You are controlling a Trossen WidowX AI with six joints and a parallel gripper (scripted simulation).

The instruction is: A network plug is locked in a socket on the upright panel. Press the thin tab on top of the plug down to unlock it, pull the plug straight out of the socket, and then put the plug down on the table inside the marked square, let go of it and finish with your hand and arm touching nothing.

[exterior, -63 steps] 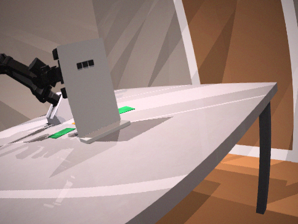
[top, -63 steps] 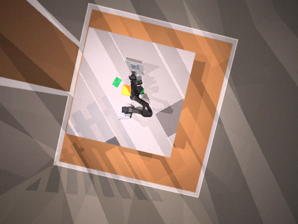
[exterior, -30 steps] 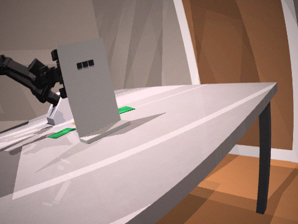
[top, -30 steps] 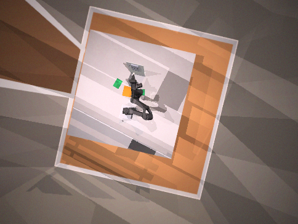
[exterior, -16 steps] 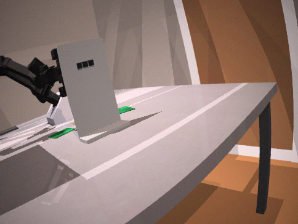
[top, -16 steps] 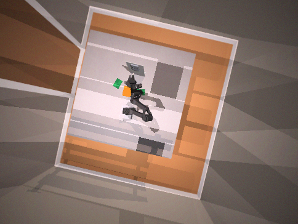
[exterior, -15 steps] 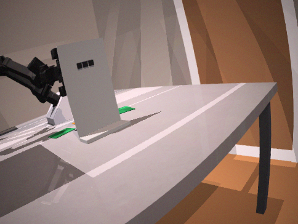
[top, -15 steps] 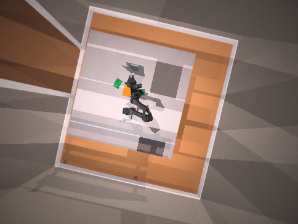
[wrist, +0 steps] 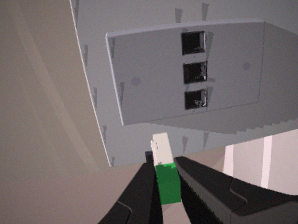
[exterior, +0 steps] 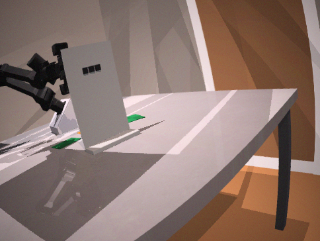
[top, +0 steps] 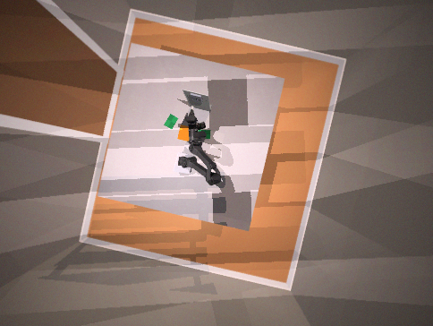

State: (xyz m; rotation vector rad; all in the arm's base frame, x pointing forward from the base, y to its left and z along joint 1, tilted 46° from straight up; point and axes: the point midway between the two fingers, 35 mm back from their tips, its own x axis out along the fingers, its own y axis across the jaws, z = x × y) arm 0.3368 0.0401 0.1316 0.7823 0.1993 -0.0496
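Observation:
My gripper [top: 191,112] [wrist: 164,169] is shut on the network plug [wrist: 162,149], which has a pale front and a green rear. The plug is out of the sockets, and its pale end points towards the upright panel [top: 206,105] [exterior: 99,102] [wrist: 150,11] with a gap between. The panel's three dark sockets [wrist: 195,73] show empty in the wrist view. On the table lie an orange square [top: 182,133] beside the arm, a green square [top: 171,121] [exterior: 135,118] and another green patch [top: 207,133] [exterior: 66,143] partly under the arm. Which one is the marked square I cannot tell.
The panel stands on a pale base strip [exterior: 116,142] on the table [top: 148,157] [exterior: 205,132]. The arm [top: 203,157] [exterior: 20,74] reaches over the table from its base. Dark shadows fall across the table top beside the panel.

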